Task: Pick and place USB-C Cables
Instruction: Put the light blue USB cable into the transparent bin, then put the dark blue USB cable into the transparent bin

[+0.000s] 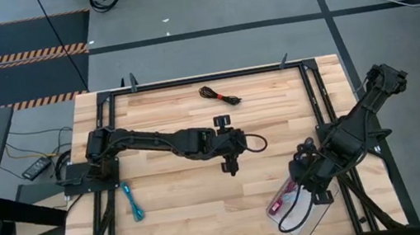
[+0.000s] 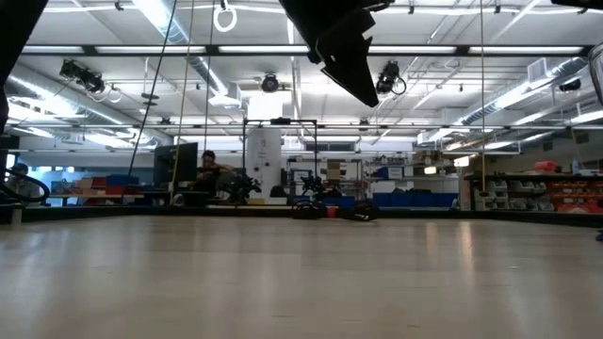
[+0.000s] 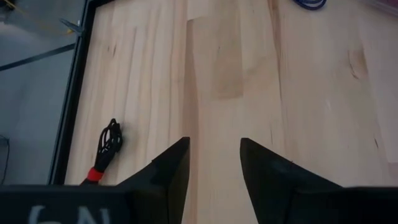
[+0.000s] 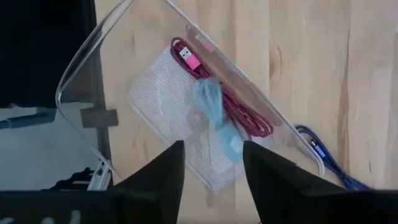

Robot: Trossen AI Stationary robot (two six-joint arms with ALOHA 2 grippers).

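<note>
While right hand (image 4: 211,165) hovers open, maroon cable (image 4: 224,93) lies beneath in tray (image 4: 81,74)

- Two arms, black, jointed, with bulky housings.
- Left gripper (image 3: 213,171): dark wedge fingers, pale lettering on its base.
- Right gripper (image 4: 212,174): matching dark wedge fingers.

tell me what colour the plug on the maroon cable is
Pink, clearest in the right wrist view: plug of the maroon cable.

The left arm reaches from its base at the worktop's left edge out to the middle, its left gripper (image 3: 214,171) pointing down with jaws apart and empty. The right arm folds in from the right edge, its right gripper (image 4: 213,168) also parted, holding nothing.
</note>
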